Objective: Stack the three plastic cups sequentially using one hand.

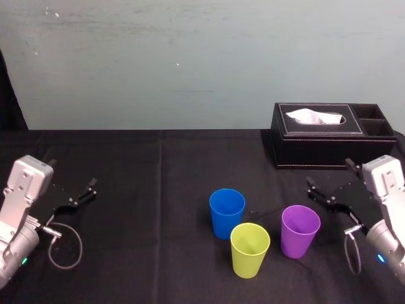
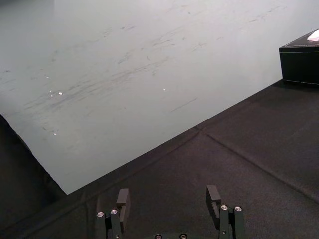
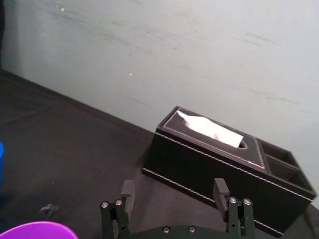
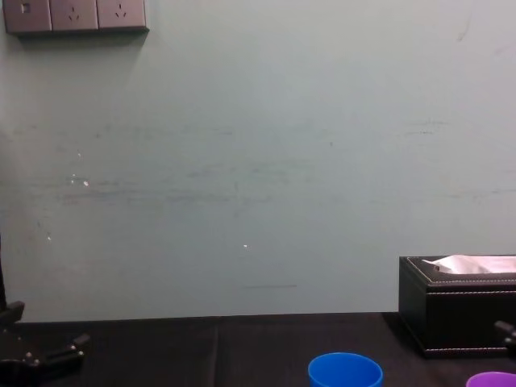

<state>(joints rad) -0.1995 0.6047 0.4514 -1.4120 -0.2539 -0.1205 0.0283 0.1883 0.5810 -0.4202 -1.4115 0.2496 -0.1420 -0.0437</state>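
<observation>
Three upright plastic cups stand apart on the black cloth: a blue cup point(image 1: 226, 212) point(image 4: 345, 370), a yellow-green cup point(image 1: 250, 249) in front of it, and a purple cup point(image 1: 300, 230) point(image 3: 36, 230) point(image 4: 492, 379) to the right. My right gripper point(image 1: 328, 185) point(image 3: 174, 191) hovers just right of the purple cup, open, with nothing between its fingers. Far to the left, away from the cups, my left gripper point(image 1: 74, 185) point(image 2: 168, 199) is open and empty over bare cloth.
A black leather tissue box point(image 1: 326, 136) point(image 3: 224, 164) point(image 4: 458, 316) with a white tissue stands at the back right, behind the right gripper. A pale green wall point(image 4: 258, 161) rises at the table's far edge. Bare black cloth point(image 1: 145, 190) lies between the left gripper and the cups.
</observation>
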